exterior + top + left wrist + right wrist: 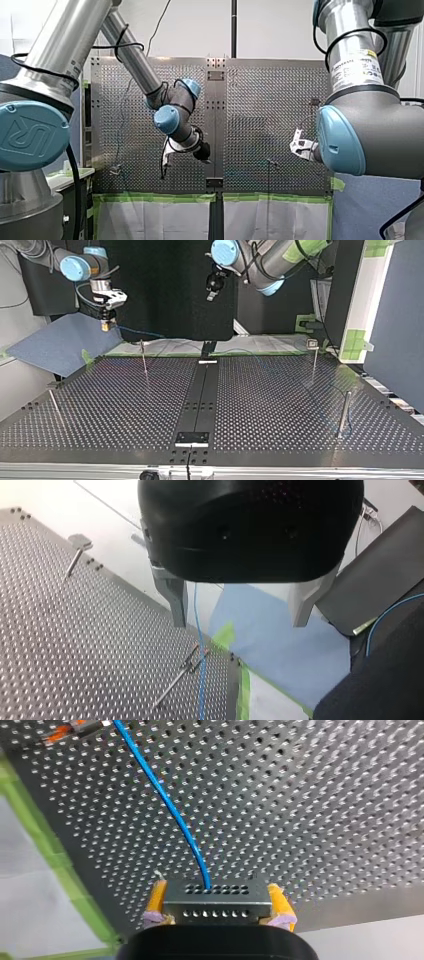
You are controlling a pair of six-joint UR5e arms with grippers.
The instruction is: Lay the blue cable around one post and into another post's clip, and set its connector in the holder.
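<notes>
Right wrist view alone shows right pincer [216,895] clenched on connector [217,909], blue cable [165,802] leading off. Left wrist view: left pincer [239,621] released.

Even light puts a pale sheen on the perforated table [280,405], with darkness behind it

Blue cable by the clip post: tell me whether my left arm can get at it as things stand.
Probably yes. My left gripper hangs open above the blue cable by the clip post. Nothing shows between them, and my right gripper holds only the connector end.
</notes>
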